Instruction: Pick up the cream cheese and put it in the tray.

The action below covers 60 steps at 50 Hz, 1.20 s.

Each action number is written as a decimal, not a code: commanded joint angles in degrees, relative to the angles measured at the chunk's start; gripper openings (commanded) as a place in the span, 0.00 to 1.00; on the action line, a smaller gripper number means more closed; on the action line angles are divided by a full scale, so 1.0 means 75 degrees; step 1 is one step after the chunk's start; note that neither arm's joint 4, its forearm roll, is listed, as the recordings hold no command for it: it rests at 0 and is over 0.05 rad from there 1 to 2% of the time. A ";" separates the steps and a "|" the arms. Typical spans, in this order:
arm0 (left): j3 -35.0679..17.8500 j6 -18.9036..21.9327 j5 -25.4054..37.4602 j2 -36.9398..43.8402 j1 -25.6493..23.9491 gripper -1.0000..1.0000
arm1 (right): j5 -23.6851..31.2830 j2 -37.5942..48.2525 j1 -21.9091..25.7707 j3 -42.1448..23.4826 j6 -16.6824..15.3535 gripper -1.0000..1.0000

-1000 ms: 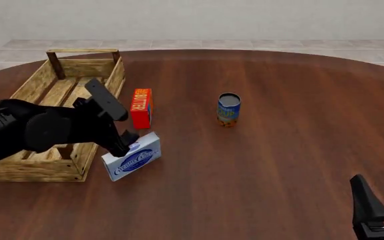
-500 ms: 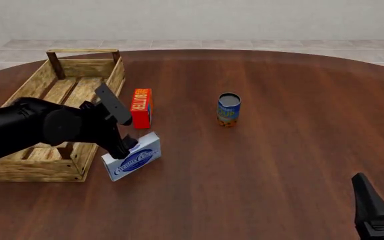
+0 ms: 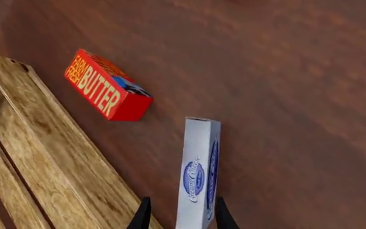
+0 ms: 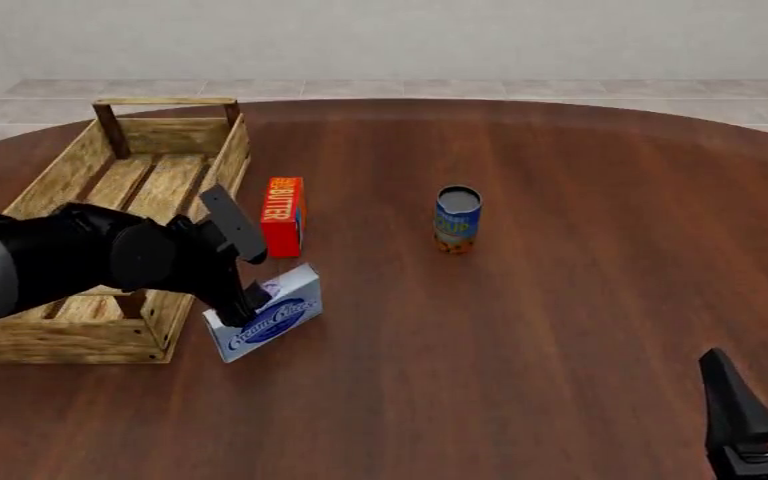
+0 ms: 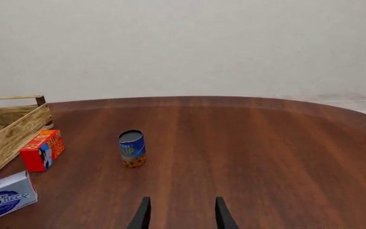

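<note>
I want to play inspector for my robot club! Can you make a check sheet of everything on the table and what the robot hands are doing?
Surface: round dark wood table.
Job's things: cream cheese on the table, beside the tray, not in it.
Clutter: butter box standing next to the tray; can upright, mid-table.
Grippers: left gripper straddles the cream cheese, fingers either side, contact unclear; right gripper open, holding nothing, near table edge.
Cables: nothing seen.
Surroundings: pale wall, tiled floor.
</note>
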 commanded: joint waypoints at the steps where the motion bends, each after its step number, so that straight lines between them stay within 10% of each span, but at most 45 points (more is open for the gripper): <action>1: 0.0045 0.0131 -0.0145 0.0241 0.0119 1.00 | -0.0067 -0.0005 0.0008 0.0070 -0.0001 1.00; 60: 0.0559 0.0067 -0.1273 0.1301 0.0206 1.00 | -0.0007 -0.0001 0.0046 0.0092 0.0052 1.00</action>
